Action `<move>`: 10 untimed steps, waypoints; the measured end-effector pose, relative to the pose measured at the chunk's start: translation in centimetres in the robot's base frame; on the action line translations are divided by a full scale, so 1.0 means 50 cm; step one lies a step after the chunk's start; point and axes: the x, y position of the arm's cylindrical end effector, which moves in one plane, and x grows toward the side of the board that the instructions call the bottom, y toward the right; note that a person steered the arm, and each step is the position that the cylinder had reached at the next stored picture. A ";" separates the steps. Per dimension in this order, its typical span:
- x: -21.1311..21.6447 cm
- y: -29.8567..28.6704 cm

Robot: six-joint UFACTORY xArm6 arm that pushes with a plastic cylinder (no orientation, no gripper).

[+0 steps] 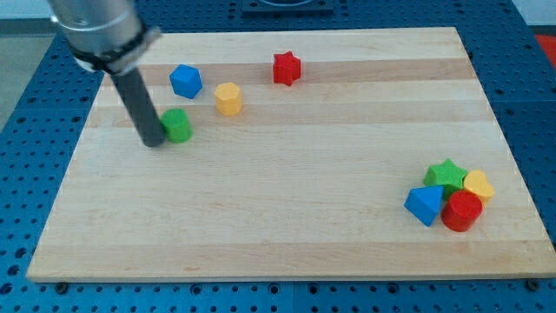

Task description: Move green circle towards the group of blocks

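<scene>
wooden board (pixel 287 217) on a blue perforated bench (pixel 26 174), seen from above and in front. the arm ends in a plain dark rod with no jaws, so it holds nothing; my tip (pixel 152 142) rests on the board in the upper left part of the view, against the green circle (pixel 178 125), which lies at about 2 o'clock of the tip and appears to touch the rod's side.

around the green circle: a blue block (pixel 185 81), roughly hexagonal, at 12 o'clock and near; a yellow block (pixel 228 98), also roughly hexagonal, at 2 o'clock and near; a red star (pixel 287 68) farther off at 2 o'clock, close to the board's top edge.

the group of blocks sits well apart at 4 o'clock of the green circle, near the board's lower right corner. it comprises a green star (pixel 446 174), a yellow block at its right (pixel 479 184), a blue block at its lower left (pixel 423 205) and a red cylinder (pixel 461 211), all touching or nearly so. on a straight line from the green circle to this group only bare wood shows; the blue, yellow and red blocks near it lie above that line.
</scene>
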 end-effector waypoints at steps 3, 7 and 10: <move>0.001 -0.080; 0.067 0.221; -0.064 0.041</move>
